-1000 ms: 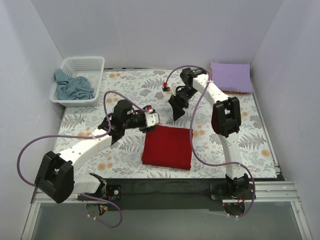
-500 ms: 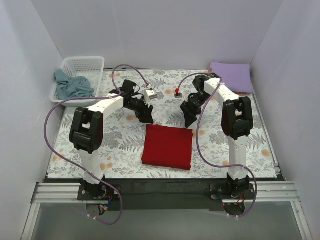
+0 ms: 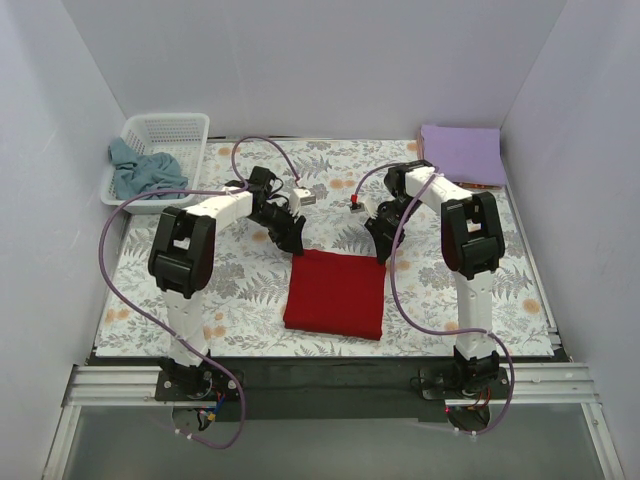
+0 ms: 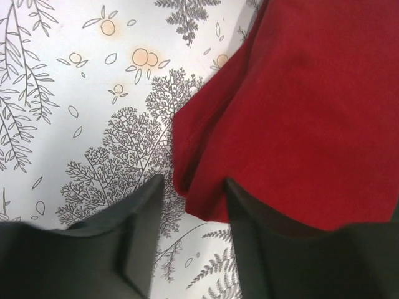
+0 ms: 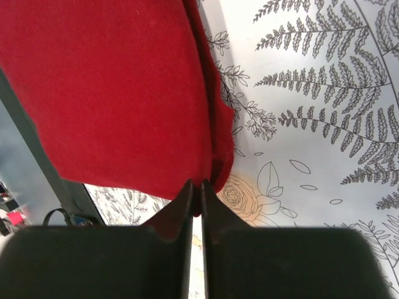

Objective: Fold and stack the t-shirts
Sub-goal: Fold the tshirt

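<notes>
The deep red t-shirt (image 3: pixel 335 293) lies folded in a rectangle on the floral table cloth (image 3: pixel 240 300). My left gripper (image 3: pixel 297 243) is at its far left corner. In the left wrist view the gripper (image 4: pixel 193 199) is open, and that corner of the red t-shirt (image 4: pixel 299 112) lies between the fingers. My right gripper (image 3: pixel 380 247) is at the far right corner. In the right wrist view the gripper (image 5: pixel 200 190) is shut on the edge of the red t-shirt (image 5: pixel 112 87). A pale lavender t-shirt (image 3: pixel 462 152) lies folded at the back right.
A white lattice basket (image 3: pixel 170 127) stands at the back left and holds a crumpled blue-grey t-shirt (image 3: pixel 148 172). White walls close in the table on three sides. The black strip with the arm bases runs along the near edge.
The left arm moved down at the far side. Both grippers came down onto the red t-shirt's far corners. The right gripper has closed on the cloth.
</notes>
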`<act>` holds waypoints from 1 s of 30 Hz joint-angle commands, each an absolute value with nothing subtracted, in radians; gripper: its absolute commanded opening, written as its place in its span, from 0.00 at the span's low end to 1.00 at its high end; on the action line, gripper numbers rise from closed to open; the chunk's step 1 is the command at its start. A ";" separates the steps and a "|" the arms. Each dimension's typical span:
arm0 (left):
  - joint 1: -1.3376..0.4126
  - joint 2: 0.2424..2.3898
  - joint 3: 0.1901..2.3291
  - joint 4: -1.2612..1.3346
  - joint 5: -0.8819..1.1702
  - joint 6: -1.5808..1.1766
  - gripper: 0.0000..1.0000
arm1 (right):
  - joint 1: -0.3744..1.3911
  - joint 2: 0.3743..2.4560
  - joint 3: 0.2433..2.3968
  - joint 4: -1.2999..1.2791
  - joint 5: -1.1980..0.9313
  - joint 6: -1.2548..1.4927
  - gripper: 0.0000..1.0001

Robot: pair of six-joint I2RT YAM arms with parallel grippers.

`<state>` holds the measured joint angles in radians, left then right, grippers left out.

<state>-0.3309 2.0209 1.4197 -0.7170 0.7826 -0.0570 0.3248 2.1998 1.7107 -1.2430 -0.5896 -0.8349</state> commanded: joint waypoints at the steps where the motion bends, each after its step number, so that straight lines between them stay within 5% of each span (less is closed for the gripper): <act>1: -0.333 2.019 1.460 -0.756 0.784 -0.040 0.39 | 0.324 2.154 1.707 -1.246 -0.594 -0.827 0.06; 3: -0.333 2.017 1.473 -0.776 0.795 -0.038 0.17 | 0.324 2.119 1.698 -1.247 -0.591 -0.824 0.01; 7: -0.325 1.976 1.460 -0.756 0.807 -0.070 0.00 | 0.318 2.063 1.681 -1.252 -0.574 -0.822 0.01; 18: -0.318 2.054 1.482 -0.638 0.709 -0.130 0.00 | 0.262 2.212 1.739 -1.200 -0.492 -0.790 0.01; 27: -0.273 2.198 1.623 -0.534 0.626 -0.268 0.04 | 0.193 2.365 2.046 -1.080 -0.466 -0.628 0.01; 30: -0.264 2.163 1.646 -0.505 0.626 -0.307 0.22 | 0.184 2.327 2.102 -1.083 -0.492 -0.594 0.30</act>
<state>-0.2890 2.1960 1.6039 -0.5587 0.6853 -0.2512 0.2092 2.3745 2.0319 -1.1271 -0.5041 -0.6388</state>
